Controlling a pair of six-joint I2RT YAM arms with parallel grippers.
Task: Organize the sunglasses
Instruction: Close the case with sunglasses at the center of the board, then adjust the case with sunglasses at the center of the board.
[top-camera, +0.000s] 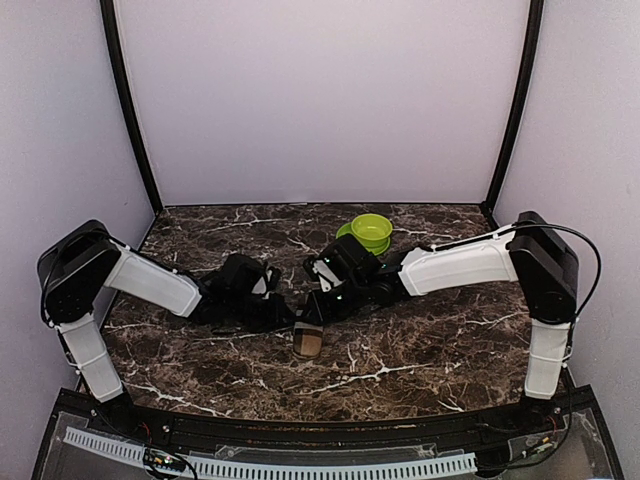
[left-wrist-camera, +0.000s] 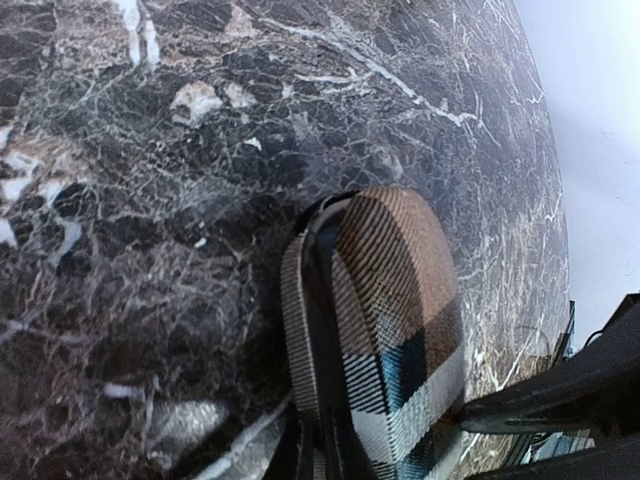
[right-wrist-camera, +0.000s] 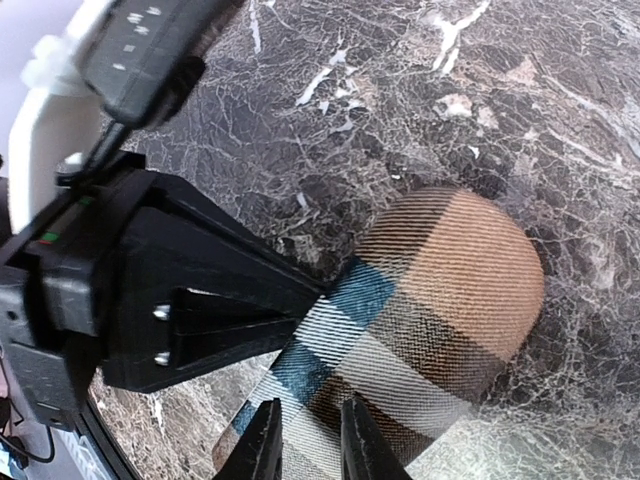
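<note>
**Sunglasses case pinched from both sides, mid-table**

The sunglasses case lies about halfway across the table, a little nearer the near edge than the far one. It is a rounded pouch covered in tan, brown and blue plaid cloth. A dark slit runs along one side where it opens. I cannot see any sunglasses, and I cannot tell whether a pair is inside.

I judge it light, with a woven skin that gives under the pads and a shell beneath that is only half stiff. The cloth should grip well, not slide. The risk is the other way: a pinch on the fabric alone may drag the cover or fold the lip instead of moving the whole case. If glasses are inside, squeezing the broad domed face could press on the lenses. The sound hold is on the rim beside the slit, at the narrow end, where the seam gives some body.

My left gripper is closed down to a point on the long side, at the slit, holding the case by its edge. My right gripper is narrow, and the plaid cloth shows between its fingers, so I take it to be against the broad domed face there.

A green bowl stands well apart, toward the far edge and right of the middle.
</note>
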